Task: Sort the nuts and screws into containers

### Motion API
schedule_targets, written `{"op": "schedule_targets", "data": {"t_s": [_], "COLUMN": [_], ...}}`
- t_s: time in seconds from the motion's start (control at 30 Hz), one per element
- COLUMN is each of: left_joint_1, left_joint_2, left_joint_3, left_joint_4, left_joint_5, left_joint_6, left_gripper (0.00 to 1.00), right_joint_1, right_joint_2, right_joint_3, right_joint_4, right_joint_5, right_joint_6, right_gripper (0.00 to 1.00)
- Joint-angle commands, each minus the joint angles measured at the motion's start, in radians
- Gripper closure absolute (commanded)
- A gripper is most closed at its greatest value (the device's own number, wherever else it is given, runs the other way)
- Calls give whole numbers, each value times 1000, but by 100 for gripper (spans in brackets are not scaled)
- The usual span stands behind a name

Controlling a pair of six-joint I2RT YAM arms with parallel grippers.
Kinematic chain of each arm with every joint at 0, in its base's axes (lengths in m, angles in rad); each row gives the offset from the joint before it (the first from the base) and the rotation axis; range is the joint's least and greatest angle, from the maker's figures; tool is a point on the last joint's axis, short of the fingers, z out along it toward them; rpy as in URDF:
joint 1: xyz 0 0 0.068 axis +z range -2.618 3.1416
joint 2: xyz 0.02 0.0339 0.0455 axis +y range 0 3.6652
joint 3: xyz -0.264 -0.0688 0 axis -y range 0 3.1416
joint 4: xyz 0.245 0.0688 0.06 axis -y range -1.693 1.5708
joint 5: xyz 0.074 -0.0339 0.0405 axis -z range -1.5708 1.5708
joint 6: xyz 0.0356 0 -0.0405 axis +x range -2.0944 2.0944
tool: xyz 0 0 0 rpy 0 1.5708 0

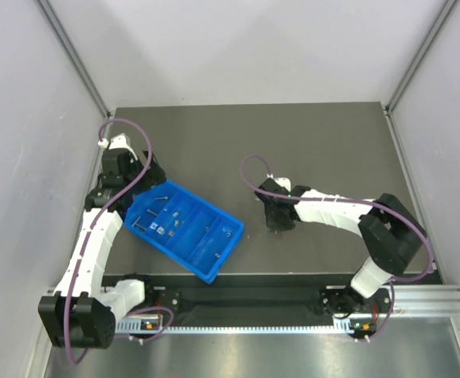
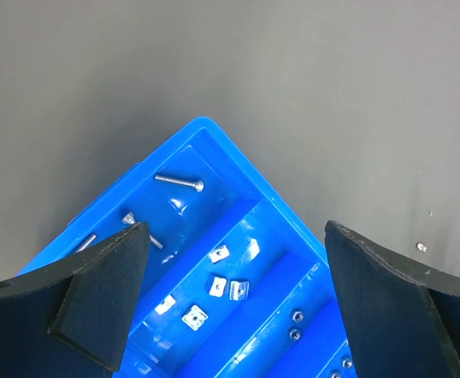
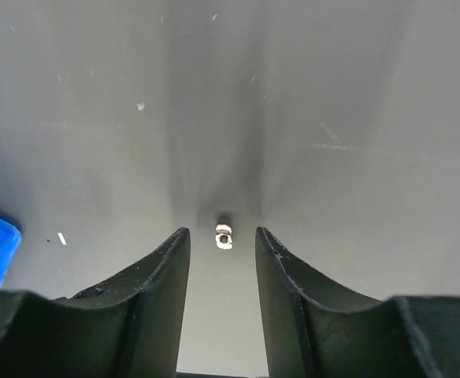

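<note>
One nut (image 3: 224, 235) lies on the bench (image 3: 332, 94) between the fingers of the right end effector (image 3: 222, 234), which is partly open, clear of it on both sides. The blue tray (image 2: 214, 157) holds screws (image 2: 179, 182) and nuts (image 2: 218, 285) in separate compartments. Above it the left end effector (image 2: 234, 230) hangs wide open and empty.

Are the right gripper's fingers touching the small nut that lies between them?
Apart. The right wrist view shows the nut lying on the table between the fingers of the right gripper, with a strip of bare table on each side.
</note>
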Motion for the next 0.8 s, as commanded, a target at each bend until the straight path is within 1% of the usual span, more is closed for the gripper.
{"op": "schedule_targets", "data": {"t_s": [0.0, 0.17, 0.23, 0.33, 0.53, 0.63, 0.67, 0.73, 0.77], "left_joint_1": [-1, -1, -1, -1, -1, -1, -1, -1, -1], "left_joint_2": [-9, -7, -7, -7, -7, -7, -7, -7, -7], "left_joint_3": [-2, -2, -2, -2, -2, -2, -2, -3, -3], "left_joint_4": [48, 50, 48, 48, 50, 48, 48, 47, 48], "left_joint_5": [5, 5, 2, 4, 2, 2, 2, 2, 0], "left_joint_6": [1, 1, 1, 1, 1, 1, 1, 1, 1], "left_gripper": [3, 3, 3, 3, 3, 3, 3, 3, 3], "right_joint_1": [27, 34, 34, 33, 33, 34, 33, 33, 33], "right_joint_2": [30, 44, 53, 62, 73, 69, 62, 50, 36], "right_joint_3": [5, 2, -2, -4, -7, -24, -28, -39, -41], "right_joint_4": [44, 49, 49, 50, 34, 40, 43, 46, 44], "right_joint_5": [-12, -12, 0, 12, 9, 3, 3, -5, -12], "right_joint_6": [12, 11, 3, -6, -12, -6, -4, 5, 8], "right_gripper": [62, 62, 65, 66, 73, 81, 87, 94, 99]}}
